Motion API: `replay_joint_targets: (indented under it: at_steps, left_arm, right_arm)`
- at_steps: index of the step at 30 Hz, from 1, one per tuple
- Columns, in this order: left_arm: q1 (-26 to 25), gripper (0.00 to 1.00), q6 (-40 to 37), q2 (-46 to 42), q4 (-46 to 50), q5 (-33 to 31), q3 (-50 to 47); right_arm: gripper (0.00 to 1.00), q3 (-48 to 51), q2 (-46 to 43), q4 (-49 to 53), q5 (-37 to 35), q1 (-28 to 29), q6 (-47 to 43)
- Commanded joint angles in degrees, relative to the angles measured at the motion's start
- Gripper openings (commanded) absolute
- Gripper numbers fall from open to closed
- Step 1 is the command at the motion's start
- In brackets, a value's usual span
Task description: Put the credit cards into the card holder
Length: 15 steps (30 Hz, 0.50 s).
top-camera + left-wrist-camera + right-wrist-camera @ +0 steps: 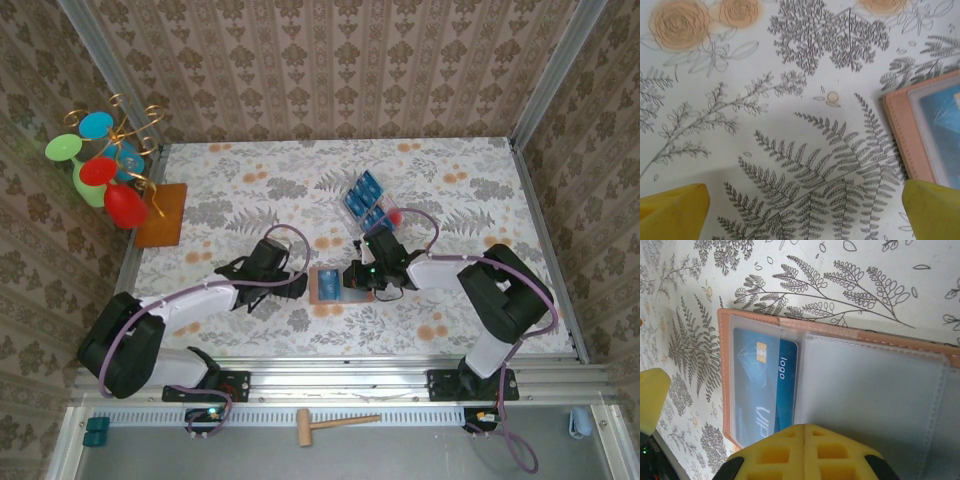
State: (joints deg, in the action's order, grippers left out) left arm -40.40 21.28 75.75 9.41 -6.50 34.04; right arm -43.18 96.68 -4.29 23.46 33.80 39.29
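Note:
The card holder point(327, 284) lies open on the flowered tablecloth between my two grippers, tan edge around frosted clear pockets point(875, 390). One blue credit card point(760, 385) sits in its left pocket, most of it under the plastic. Several more credit cards point(365, 197) lie in a clear tray farther back. My right gripper point(805, 432) is shut, its yellow tips together over the holder's middle, with nothing seen between them. My left gripper point(805, 200) is open just left of the holder point(905, 130), over bare cloth, with one yellow fingertip point(932, 210) near the holder's edge.
A gold stand with coloured plastic goblets point(105, 170) rises at the back left beside an orange-brown mat point(163, 214). The clear tray has a red dot point(396, 214). Patterned walls enclose the table. A wooden mallet point(335, 424) lies in front of the arm bases.

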Motion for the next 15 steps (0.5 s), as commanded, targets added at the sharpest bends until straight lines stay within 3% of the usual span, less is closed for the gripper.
replay_joint_targets:
  at_steps: [1, 15]
  left_arm:
    - [0.1, 1.0, 0.9, 0.0, 2.0, 1.1, -1.4]
    - [-1.6, 1.0, 0.8, 4.6, 0.1, 1.4, -0.3]
  right_arm:
    - [0.02, -1.4, -2.0, 3.8, -2.4, 0.5, -1.4]
    - [0.01, -2.9, -0.7, 4.9, -3.7, 3.1, -0.7]
